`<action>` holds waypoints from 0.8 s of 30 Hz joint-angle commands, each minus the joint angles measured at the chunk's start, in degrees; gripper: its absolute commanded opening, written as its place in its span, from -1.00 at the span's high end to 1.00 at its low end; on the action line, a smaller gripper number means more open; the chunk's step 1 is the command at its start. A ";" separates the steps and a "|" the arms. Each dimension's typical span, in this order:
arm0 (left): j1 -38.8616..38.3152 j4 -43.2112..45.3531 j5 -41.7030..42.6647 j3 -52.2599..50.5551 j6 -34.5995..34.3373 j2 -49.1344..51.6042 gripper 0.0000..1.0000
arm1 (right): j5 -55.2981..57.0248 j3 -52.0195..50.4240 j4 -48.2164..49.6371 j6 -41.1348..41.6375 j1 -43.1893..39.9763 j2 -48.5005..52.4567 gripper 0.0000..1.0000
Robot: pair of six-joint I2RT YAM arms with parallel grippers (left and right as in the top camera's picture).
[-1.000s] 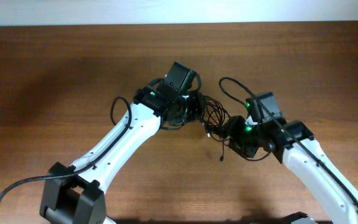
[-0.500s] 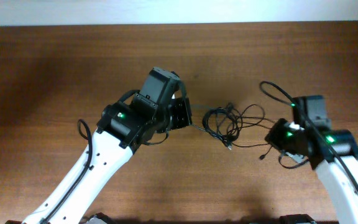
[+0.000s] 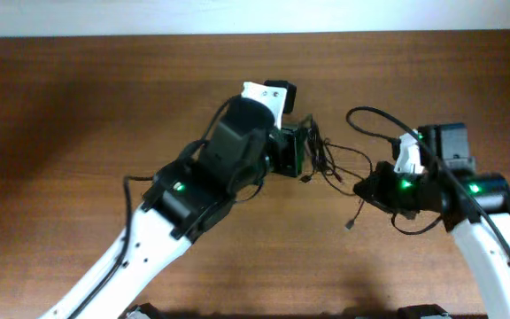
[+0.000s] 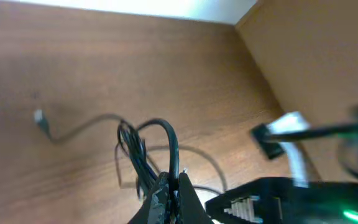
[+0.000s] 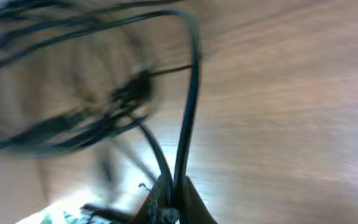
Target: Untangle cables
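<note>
Left fingers [image 4: 190, 204]: dark, tapered, pinched together on one thin black cable [image 4: 169, 134]. Right fingers [image 5: 196, 208]: likewise clamped on a glossy black loop, their bases cut off by the frame. Cables: slack tangled cords strung between both pairs, over a brown wood-grain table [image 3: 78, 106]. One small plug [image 4: 39, 116] trails beyond. Right wrist view blurred.
</note>
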 commanded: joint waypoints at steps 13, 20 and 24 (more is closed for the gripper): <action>-0.07 1.07 -2.16 0.81 -7.72 -3.82 1.00 | -20.79 5.01 12.22 -46.93 0.48 3.28 -0.64; 0.09 0.87 -3.30 0.81 -10.86 -7.15 1.00 | 1.27 4.94 17.03 -48.24 7.04 16.52 -0.64; 0.09 -0.11 -3.67 0.81 -10.25 -9.07 1.00 | -7.50 4.94 24.81 -51.91 7.43 17.14 -0.35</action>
